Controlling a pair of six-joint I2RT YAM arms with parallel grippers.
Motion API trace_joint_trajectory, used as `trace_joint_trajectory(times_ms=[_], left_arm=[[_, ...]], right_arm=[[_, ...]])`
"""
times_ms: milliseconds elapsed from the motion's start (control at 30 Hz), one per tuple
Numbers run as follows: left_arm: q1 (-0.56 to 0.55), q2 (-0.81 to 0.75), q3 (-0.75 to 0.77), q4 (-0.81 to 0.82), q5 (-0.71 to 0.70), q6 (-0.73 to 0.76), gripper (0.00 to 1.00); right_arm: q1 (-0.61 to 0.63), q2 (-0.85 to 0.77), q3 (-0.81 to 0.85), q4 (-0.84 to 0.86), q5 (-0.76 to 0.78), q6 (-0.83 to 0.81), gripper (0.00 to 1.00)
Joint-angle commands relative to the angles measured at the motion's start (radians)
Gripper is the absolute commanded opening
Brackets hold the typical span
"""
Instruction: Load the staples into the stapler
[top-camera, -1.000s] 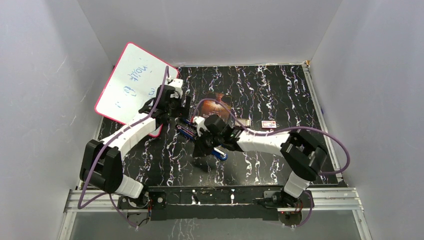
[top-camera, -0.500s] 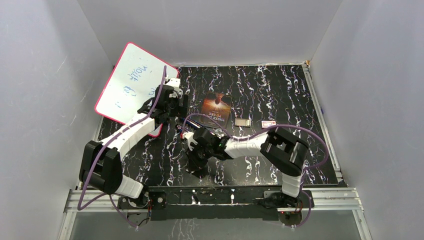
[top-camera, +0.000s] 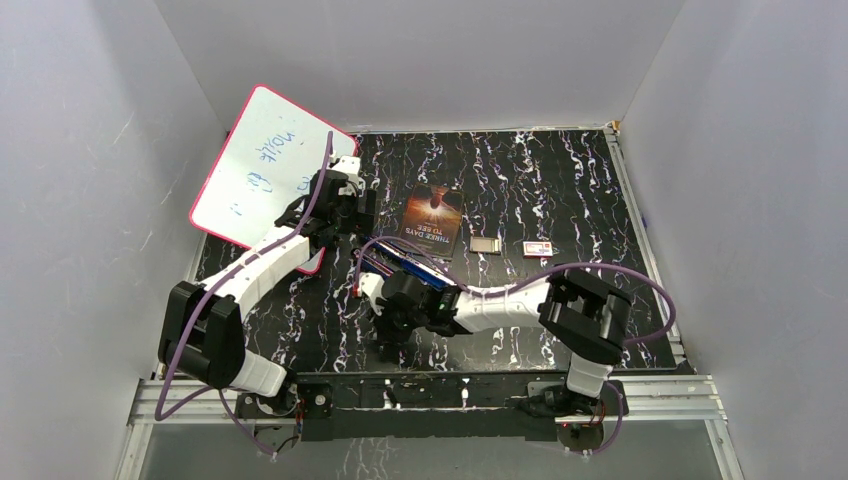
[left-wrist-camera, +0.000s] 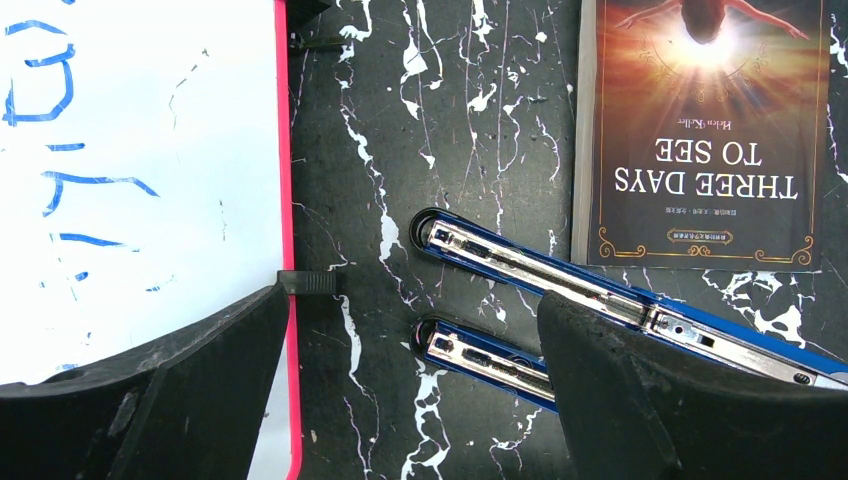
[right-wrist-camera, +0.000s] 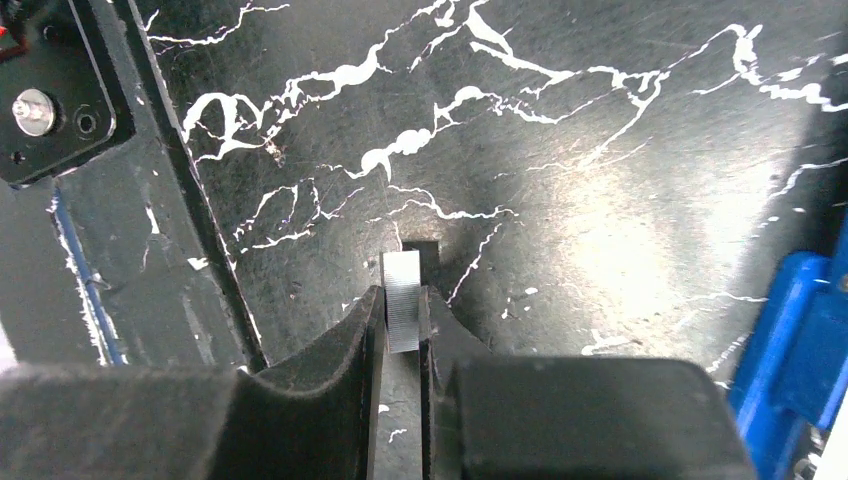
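Observation:
The blue stapler (left-wrist-camera: 560, 285) lies hinged open on the black marbled table, its silvery magazine channel facing up. It also shows in the top view (top-camera: 405, 265). My left gripper (left-wrist-camera: 415, 400) hovers open above the stapler's front ends, one finger (left-wrist-camera: 150, 400) over the whiteboard edge. It is empty. My right gripper (right-wrist-camera: 402, 330) is shut on a short silvery strip of staples (right-wrist-camera: 402, 300), held just above the table near its front edge. In the top view the right gripper (top-camera: 383, 325) is nearer than the stapler. A further silvery-grey bunch of staples (top-camera: 485, 244) lies mid-table.
A book (left-wrist-camera: 700, 130) lies just behind the stapler. A pink-rimmed whiteboard (top-camera: 265, 170) leans at the back left. A small red-and-white box (top-camera: 537, 249) sits right of the loose staples. The black front rail (right-wrist-camera: 60, 100) is close to my right gripper.
My right gripper has drawn back from over the stapler toward the near edge, still holding the strip. The open stapler is now less covered. The left arm has barely moved.

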Motion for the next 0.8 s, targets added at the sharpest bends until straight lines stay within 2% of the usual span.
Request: trace_joint_trajectory(times_ms=[0,367,567,767], left_arm=[[0.002,-0.034,0.030,-0.012,-0.014,-0.003,0.94],[0.002,-0.034,0.027,-0.011,-0.012,-0.001,0.94],[0.002,-0.035,0.025,-0.012,-0.008,0.000,0.94],[0.002,-0.035,0.024,-0.011,-0.005,0.000,0.94]], right_arm=[[0.036,-0.064,-0.016,0.043,0.150,-0.120,0.19],[0.102,-0.025,-0.007,0.024,0.207,-0.192,0.21],[0.106,-0.025,-0.014,0.035,0.165,-0.189,0.30],[0.106,-0.032,-0.020,0.045,0.129,-0.181,0.33]])
